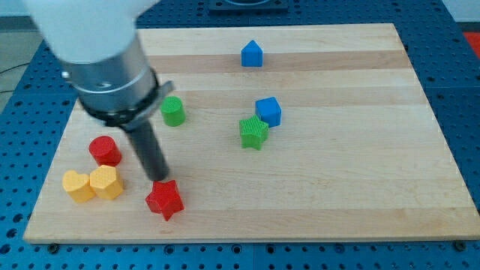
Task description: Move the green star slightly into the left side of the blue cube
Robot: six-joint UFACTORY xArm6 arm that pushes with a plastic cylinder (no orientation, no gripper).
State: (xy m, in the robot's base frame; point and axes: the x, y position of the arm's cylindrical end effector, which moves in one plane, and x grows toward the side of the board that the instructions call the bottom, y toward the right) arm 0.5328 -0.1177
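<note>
A pale wooden board of lengthwise planks (360,195) lies on a blue perforated metal bench with rows of small holes (461,90), which shows at nine, three and six o'clock. Soft, even light; a dark object sits at twelve o'clock (247,4).

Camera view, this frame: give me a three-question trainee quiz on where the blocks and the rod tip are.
1. True or false: the green star touches the blue cube.
2. Which block is nearest my tip? A) green cylinder B) red star C) red cylinder
3. How many yellow blocks are there, and where?

Key: 1 true, at the cube's lower left. 2 B. 3 Two, side by side at the view's lower left.
</note>
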